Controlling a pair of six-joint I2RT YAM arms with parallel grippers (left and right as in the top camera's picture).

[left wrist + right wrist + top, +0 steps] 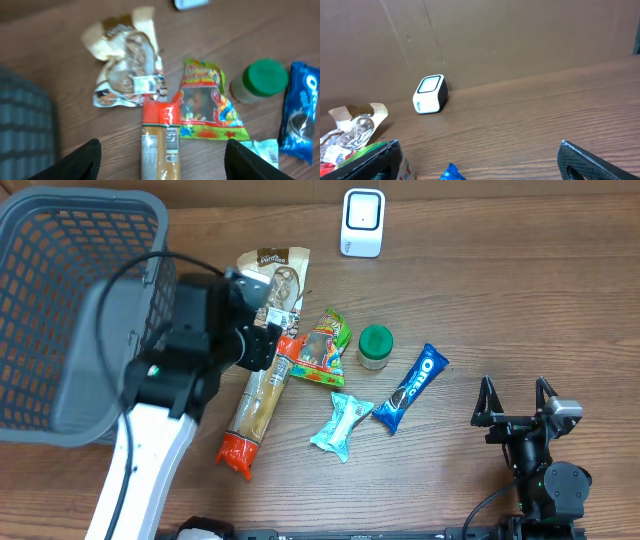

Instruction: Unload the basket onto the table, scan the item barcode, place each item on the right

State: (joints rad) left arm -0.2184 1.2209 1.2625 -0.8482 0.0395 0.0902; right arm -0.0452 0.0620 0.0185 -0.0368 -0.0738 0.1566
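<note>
My left end effector (163, 156) hangs with its fingers spread wide and nothing between them. It sits right over the upper end of the long tan packet (160, 145), which lies flat on the table (500, 290). In the wrist view the packet runs straight up the frame between the two fingers, so I judge that closing would pinch across its narrow width. A strip that looks like a barcode shows on its side, though it is too blurred to be sure.

In the overhead view the packet slants from lower left to upper right, left of centre. The white scanner (362, 222) stands at top centre, up and to the right of this end effector, well apart.

My right end effector (515, 395) is parked at lower right, jaws fully apart and empty, so the left arm is much nearer.

Count:
- one long packet
- one brown snack bag (275, 275)
- one gummy bag (322, 350)
- one green-lidded jar (375, 345)
- one blue cookie pack (412, 387)
- one teal wrapper (340, 425)
- one scanner
- one basket (60, 310)
</note>
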